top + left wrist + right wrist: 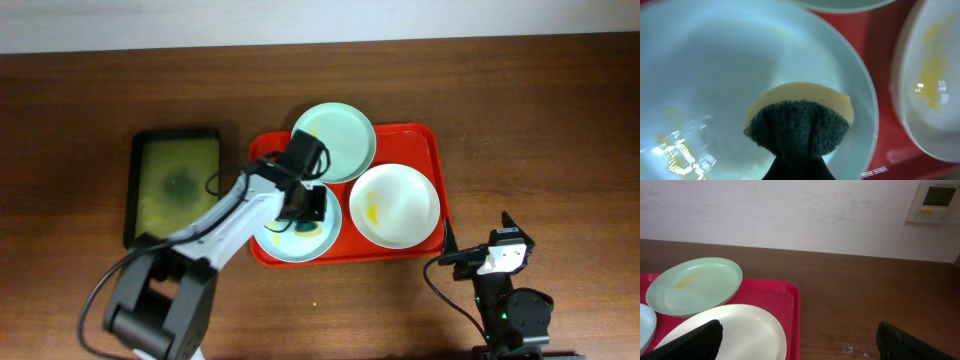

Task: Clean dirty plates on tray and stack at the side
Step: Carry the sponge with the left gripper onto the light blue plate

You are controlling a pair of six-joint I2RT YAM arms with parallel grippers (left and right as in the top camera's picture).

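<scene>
Sponge point(800, 120) pinched in its jaws, the left gripper point(305, 205) is hanging low over the pale blue plate point(715, 75), which is lying at the front left of the red tray point(430, 140). The pale green plate point(340, 135) and white plate point(395, 205) are sitting alongside it, both showing yellow smears. The right gripper point(800, 342) is waiting off the tray's right side, fingers spread wide.

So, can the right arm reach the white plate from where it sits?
Probably yes. The white plate lies at the tray's right end, nearest the open right gripper; the left gripper works over the blue plate.
</scene>
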